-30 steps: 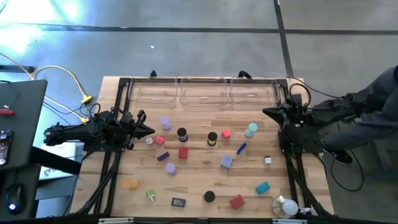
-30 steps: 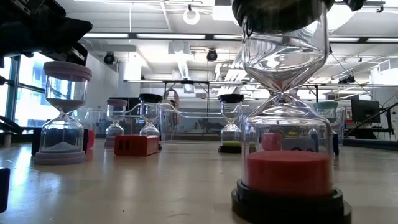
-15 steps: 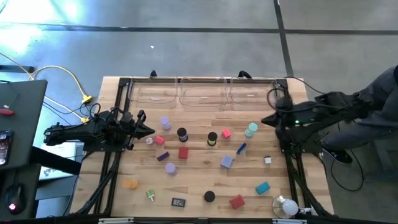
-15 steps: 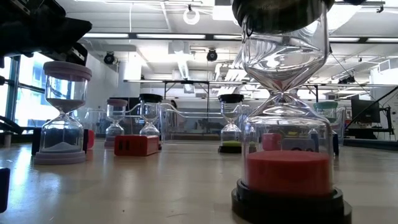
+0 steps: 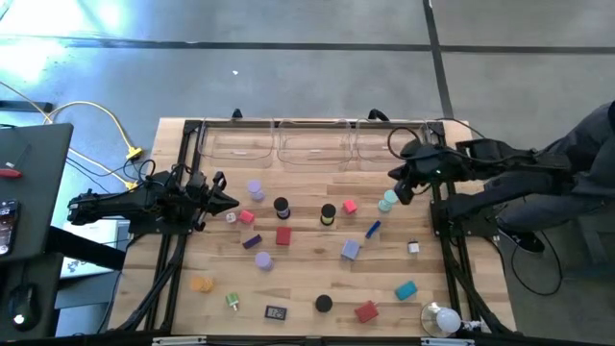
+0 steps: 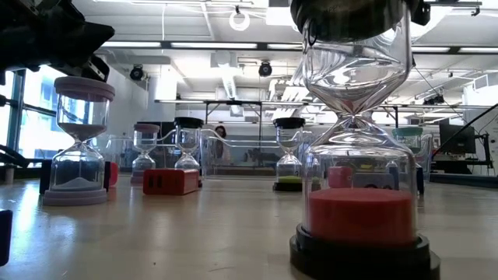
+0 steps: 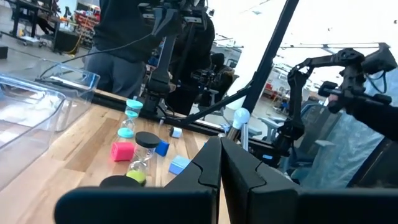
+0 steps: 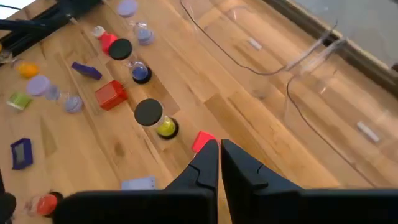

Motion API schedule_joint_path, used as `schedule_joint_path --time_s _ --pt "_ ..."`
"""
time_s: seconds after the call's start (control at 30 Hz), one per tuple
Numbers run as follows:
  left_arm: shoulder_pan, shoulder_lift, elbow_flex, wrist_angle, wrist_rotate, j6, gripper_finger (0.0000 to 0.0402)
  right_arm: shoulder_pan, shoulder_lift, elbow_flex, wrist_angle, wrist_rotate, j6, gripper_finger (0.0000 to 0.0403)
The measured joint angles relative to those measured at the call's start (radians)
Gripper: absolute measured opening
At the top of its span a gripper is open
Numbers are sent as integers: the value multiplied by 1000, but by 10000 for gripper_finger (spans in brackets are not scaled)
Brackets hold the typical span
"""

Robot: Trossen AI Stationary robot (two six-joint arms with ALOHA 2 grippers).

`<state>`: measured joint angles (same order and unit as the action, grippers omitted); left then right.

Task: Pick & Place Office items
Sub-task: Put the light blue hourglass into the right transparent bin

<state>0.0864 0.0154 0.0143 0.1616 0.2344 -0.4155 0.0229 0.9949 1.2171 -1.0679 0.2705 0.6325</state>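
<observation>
Across the counter [image 5: 307, 293], the office items lie scattered, none yet in the clear trays [image 5: 312, 142]. Right tool [image 5: 395, 179], closed and empty, hangs near the teal-capped sand timer [image 5: 387, 201], apparently its target. It should open before descending, centred on the cap. Left tool [image 5: 229, 202], closed and empty, waits at the left edge.

Three trays [image 5: 312, 144] stand side by side along the far edge of the desk [image 5: 298, 288]. The office items [image 5: 283, 234] lie scattered across the desk in front of the trays. A bulb-like object [image 5: 444, 319] rests at the near right corner, well apart from the trays.
</observation>
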Motion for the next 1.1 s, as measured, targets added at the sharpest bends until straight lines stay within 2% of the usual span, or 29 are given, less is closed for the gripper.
schedule_joint_path --time_s 0.17,0.27,0.43,0.63,0.93,1.1 --pt "0 0 0 0 0 -19 1 -44 16 0 20 -84 17 63" --pt "0 0 0 0 -1 -19 1 -54 20 0 68 -97 2 93" --pt "0 0 0 0 -1 -19 1 -61 19 0 142 -168 -47 116" --pt "0 0 0 0 -2 -19 1 -99 19 0 158 -190 -51 147" --pt "0 0 0 1 -2 -17 1 -177 29 0 152 -173 -98 260" --pt "0 0 0 21 -5 -8 1 -216 27 0 157 -210 -157 289"
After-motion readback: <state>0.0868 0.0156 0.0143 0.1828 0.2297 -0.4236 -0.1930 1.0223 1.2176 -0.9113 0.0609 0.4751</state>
